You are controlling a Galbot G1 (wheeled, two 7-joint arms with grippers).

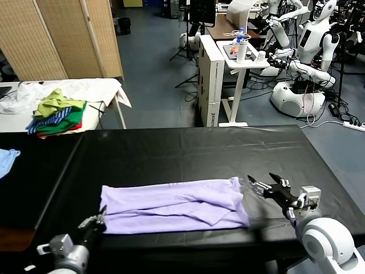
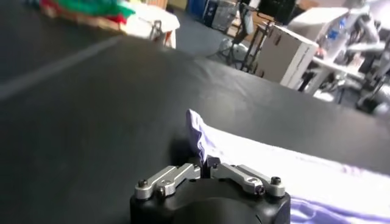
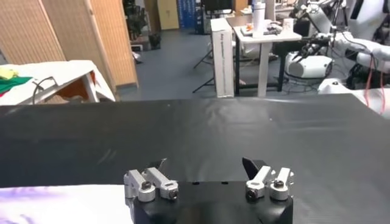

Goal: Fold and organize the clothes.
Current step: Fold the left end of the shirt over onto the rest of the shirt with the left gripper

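Now: left pincer clamped on shirt edge, right pincer spread wide beside the other end

Lavender T-shirt lies folded into a long flat band across the near part of the black counter, long axis running left to right. Left pincer sits about midway along the shirt's left edge, fingers clenched on the cloth; the left wrist view shows that edge pinched up into a small peak just past the fingertips, with the rest of the shirt trailing away flat. Right pincer is just off the shirt's right end, near but not touching it, fingers released and spread wide, holding nothing; in the right wrist view the two fingertips stand well apart over bare counter, with a strip of lavender at the picture's edge.

Counter is covered in black sheeting, slightly wrinkled. A light blue cloth pokes in at the far left edge. Behind on the left, a white table carries a pile of green, yellow and red garments plus some white fabric. Wicker folding screen stands behind that. Farther back: white cabinet, small white stand with a bottle, and white humanoid robots on a grey floor with cables.
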